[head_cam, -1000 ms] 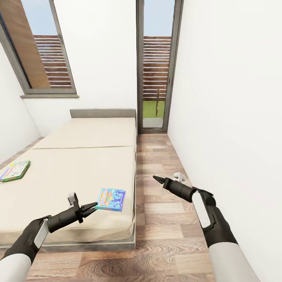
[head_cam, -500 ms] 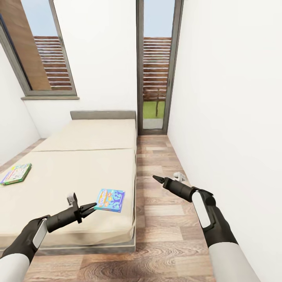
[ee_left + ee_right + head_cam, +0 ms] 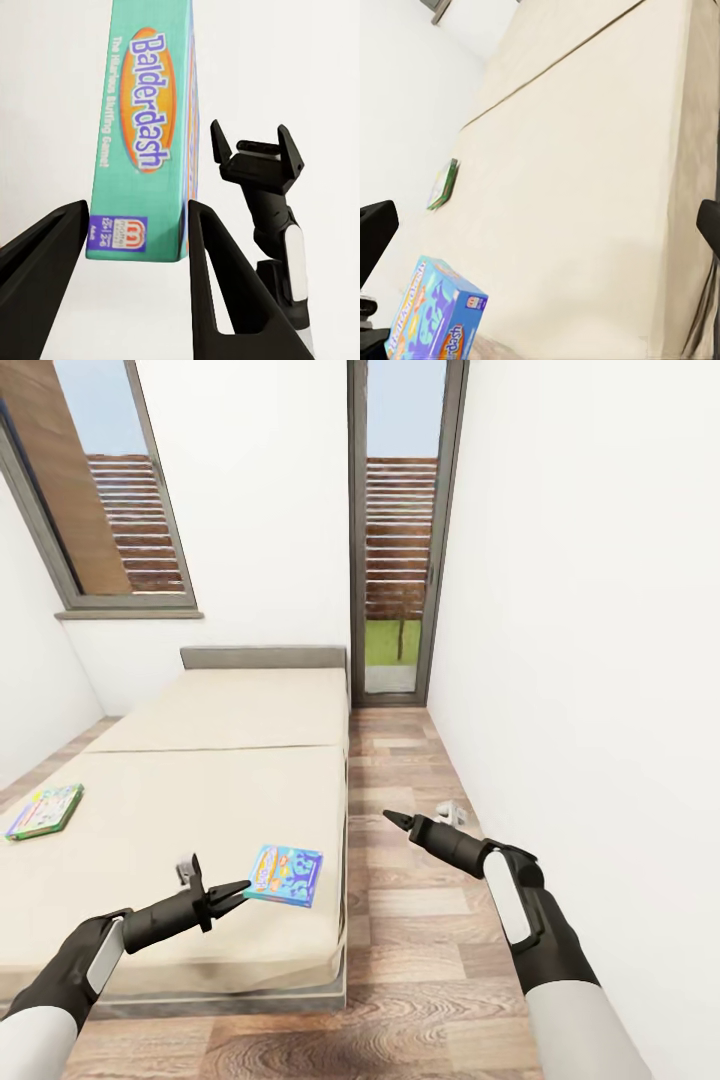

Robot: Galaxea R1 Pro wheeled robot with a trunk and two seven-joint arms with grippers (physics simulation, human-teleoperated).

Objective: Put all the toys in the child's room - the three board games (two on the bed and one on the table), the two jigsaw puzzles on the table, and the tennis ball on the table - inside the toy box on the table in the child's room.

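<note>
The left jaws (image 3: 236, 891) are held just above the near part of the bed (image 3: 200, 800), and they are apart, with the blue board game squeezed between them. Their tips hold the blue board game (image 3: 284, 874) up off the cream mattress close to the bed's edge by the floor. In the left wrist view the same box (image 3: 146, 135) sits in the gap between the two dark fingers (image 3: 217, 277), reaching past their tips, and both fingers grip it (its teal side says "Balderdash" in blue letters on an orange oval). The second board game (image 3: 45, 811), the one with the green border, lies flat on the bed, well apart from the left jaws, far off to their outer side near the other edge of the mattress. The right jaws (image 3: 392, 819) hang over the wood floor (image 3: 400, 920) beside the bed, well apart from both boxes, and in the head view their tips look pressed together into one point. From the right wrist view the blue box (image 3: 435, 319) shows above the mattress and the green one (image 3: 442, 184) on it, ahead of the right jaws. A small white thing (image 3: 452, 812) by the right jaws is part of the right arm.
</note>
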